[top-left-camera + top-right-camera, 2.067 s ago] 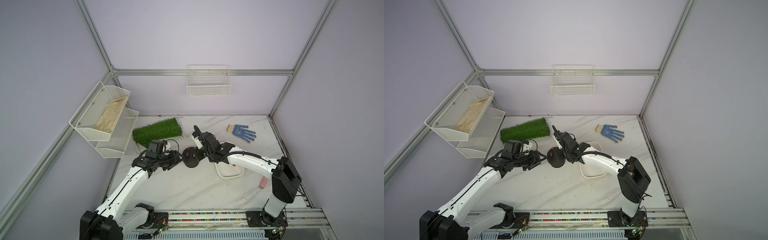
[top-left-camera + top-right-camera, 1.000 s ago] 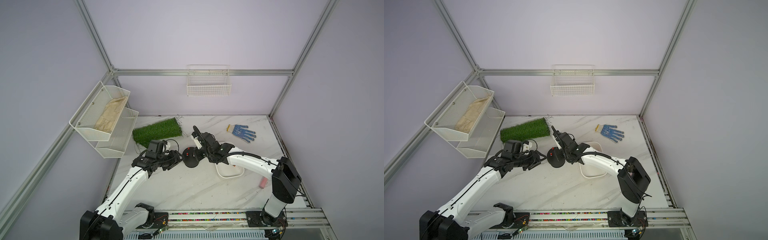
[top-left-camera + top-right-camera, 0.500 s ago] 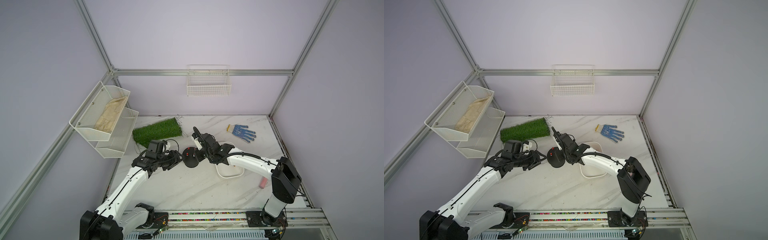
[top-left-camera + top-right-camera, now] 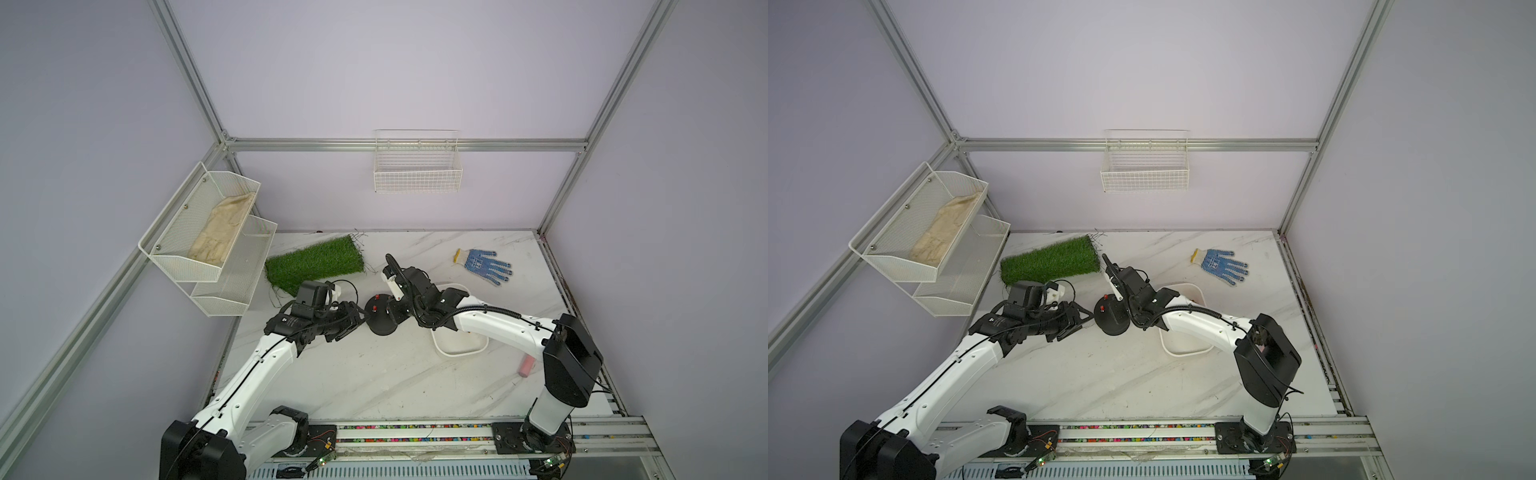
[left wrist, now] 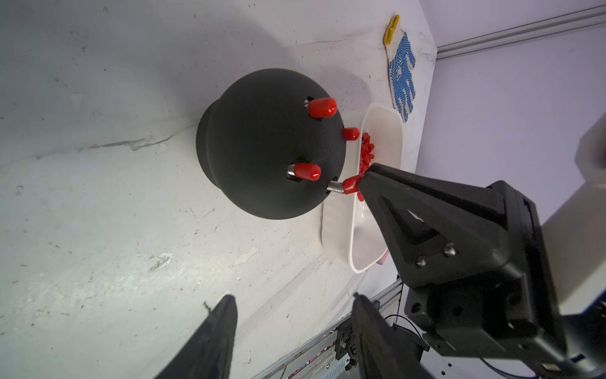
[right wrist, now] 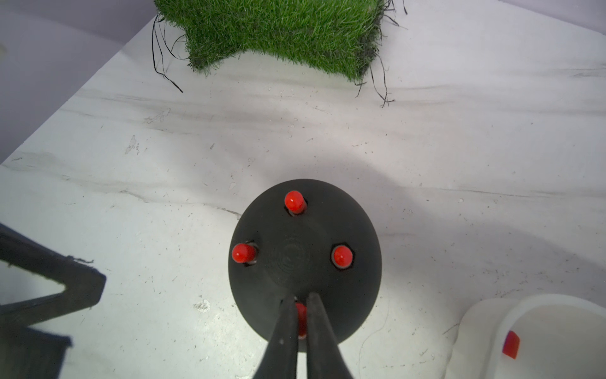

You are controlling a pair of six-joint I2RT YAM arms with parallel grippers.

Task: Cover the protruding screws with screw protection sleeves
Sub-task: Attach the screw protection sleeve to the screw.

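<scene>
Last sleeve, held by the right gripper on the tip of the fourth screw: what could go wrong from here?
1. The sleeve sits only on the tip of the screw, with threads bare below. Squeezed by the right gripper, it may skew or pop off when pushed.
2. The left gripper is open, not holding the black base. An off-axis push might slide or tip it.
</scene>
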